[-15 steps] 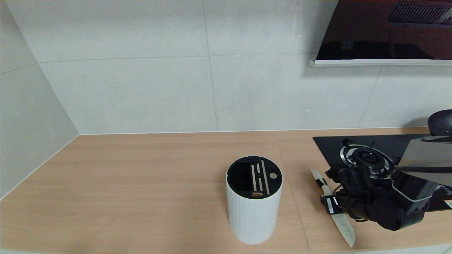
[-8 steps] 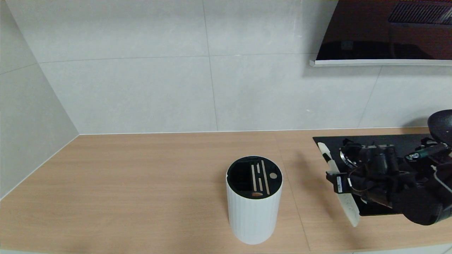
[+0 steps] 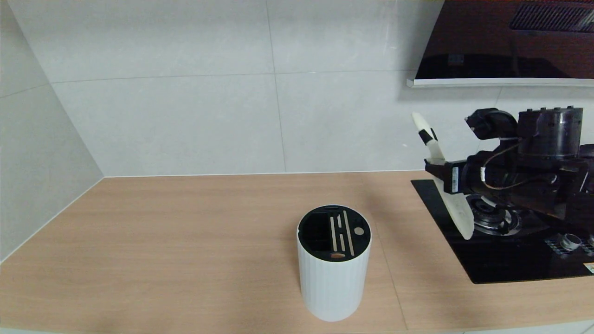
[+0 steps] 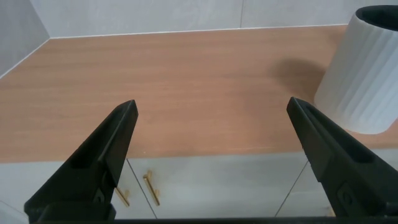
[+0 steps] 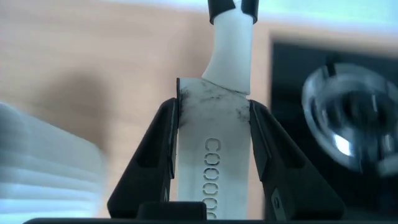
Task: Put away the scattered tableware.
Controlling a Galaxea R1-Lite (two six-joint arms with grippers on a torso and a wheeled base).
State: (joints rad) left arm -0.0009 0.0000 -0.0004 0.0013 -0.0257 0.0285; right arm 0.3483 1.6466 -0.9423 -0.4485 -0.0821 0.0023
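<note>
We're gripping a white knife [image 3: 460,211] in the right gripper [image 3: 444,175], fingers clamped on the blade just below the handle. It's hanging in the air at the right of the frame, handle tilting up-left, tip pointing down in front of the black stove [image 3: 501,264]. The white ribbed holder [image 3: 333,283] is standing upright at lower centre on the wooden counter [image 3: 185,232], slotted top facing up, well apart from the knife. We're keeping the left gripper [image 4: 211,107] spread wide, holding nothing, over the counter's front edge.
</note>
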